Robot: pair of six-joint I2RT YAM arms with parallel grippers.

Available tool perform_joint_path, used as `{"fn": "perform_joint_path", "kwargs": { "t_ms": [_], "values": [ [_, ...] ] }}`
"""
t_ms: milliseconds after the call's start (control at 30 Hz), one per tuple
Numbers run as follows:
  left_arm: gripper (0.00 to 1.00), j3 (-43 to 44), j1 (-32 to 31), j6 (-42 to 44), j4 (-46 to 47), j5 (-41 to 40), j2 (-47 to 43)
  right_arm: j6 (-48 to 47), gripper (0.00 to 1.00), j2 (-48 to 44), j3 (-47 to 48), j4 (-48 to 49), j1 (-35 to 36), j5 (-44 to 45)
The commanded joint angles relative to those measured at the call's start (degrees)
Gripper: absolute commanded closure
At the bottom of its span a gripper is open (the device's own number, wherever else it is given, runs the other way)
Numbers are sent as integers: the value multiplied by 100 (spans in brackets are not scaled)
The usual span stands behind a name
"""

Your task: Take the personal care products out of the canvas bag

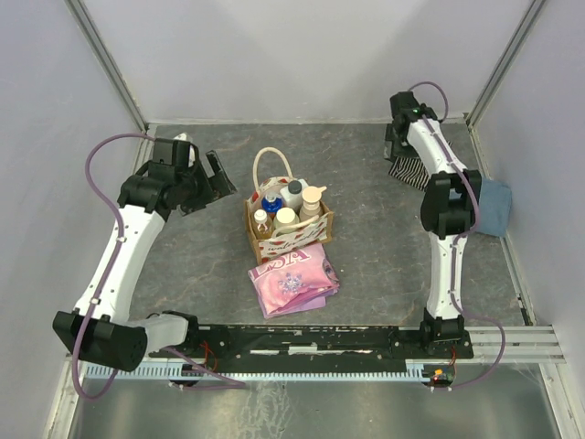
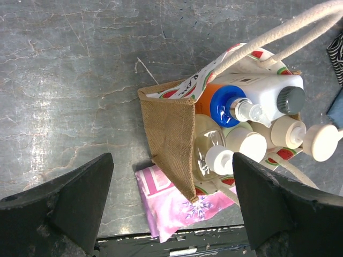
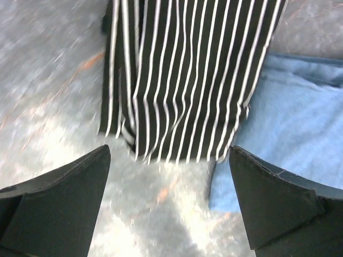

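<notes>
Bottles (image 1: 291,203) inside canvas bag (image 1: 294,240)

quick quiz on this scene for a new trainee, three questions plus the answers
1. True or false: all the bottles in view sit inside the canvas bag.
2. What lies right by the bag's near side? A) a pink folded cloth B) a sponge C) a plate
3. Short answer: which pincer's wrist view shows the striped cloth, and is that pincer open or shut?
Key: 1 true; 2 A; 3 the right pincer, open.
</notes>
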Motion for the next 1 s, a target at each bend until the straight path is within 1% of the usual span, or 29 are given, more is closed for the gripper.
{"fn": "perform_joint_path", "kwargs": {
  "t_ms": [0,33,133,167,333,433,533,600,700,733,767,900,967],
  "values": [
    [2,-38,3,-81,95,32,-269,-240,0,-1431,-834,520,331,268],
    [2,-72,1,-84,120,4,-260,-285,0,-1776,-1094,627,395,-162],
    [2,-109,0,-92,184,-61,-209,-345,0,-2562,-1857,774,782,-821],
    [2,-103,-5,-100,208,-81,-185,-336,0,-2809,-2088,761,997,-864],
    [2,-24,-3,-128,252,-261,-128,189,0,-3980,-3027,110,2018,-1557],
    [3,-54,-7,-128,227,-187,-126,502,0,-4571,-3731,-286,2624,-1670],
    [3,-276,-148,-168,238,88,-227,801,0,-5175,-4538,-394,3080,-1633],
    [6,-512,-492,-252,282,77,-400,945,0,-5540,-4991,-397,3193,-1681],
    [17,-989,-1240,-650,416,-64,-747,1150,0,-6011,-5423,-424,3224,-1560],
    [18,-1204,-1511,-898,424,-166,-833,1218,0,-6123,-5491,-428,3228,-1536],
    [18,-1475,-1816,-1143,464,-223,-965,1269,0,-6257,-5531,-443,3227,-1512],
    [17,-2302,-2550,-1876,689,-311,-1445,1298,0,-6354,-5506,-520,3223,-1485],
    [15,-2547,-2901,-2273,700,-413,-1624,1282,0,-6372,-5495,-542,3222,-1385]
  ]
}}
